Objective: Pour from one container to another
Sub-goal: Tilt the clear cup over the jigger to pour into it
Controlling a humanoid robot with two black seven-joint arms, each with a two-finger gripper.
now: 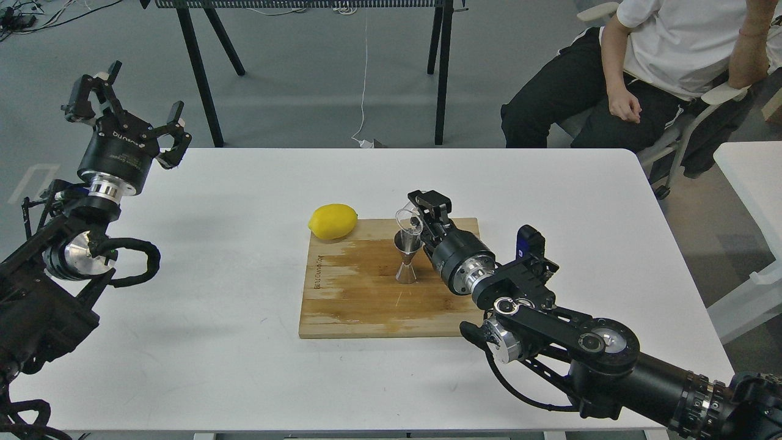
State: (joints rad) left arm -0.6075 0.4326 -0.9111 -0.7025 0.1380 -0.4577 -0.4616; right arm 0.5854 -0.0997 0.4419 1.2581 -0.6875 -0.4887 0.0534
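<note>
On the wooden cutting board, the right claw grips the clear glass cup, tipped just above the upright steel jigger. Beyond lies a lemon. The left claw hangs spread, holding nothing, over the tabletop edge.

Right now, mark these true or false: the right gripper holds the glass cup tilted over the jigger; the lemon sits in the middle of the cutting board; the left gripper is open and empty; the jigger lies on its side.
1. True: the right gripper holds the glass cup tilted over the jigger.
2. False: the lemon rests at the far left corner of the cutting board.
3. True: the left gripper is open, holding nothing, raised above the table edge.
4. False: the jigger stands upright on the board.
</note>
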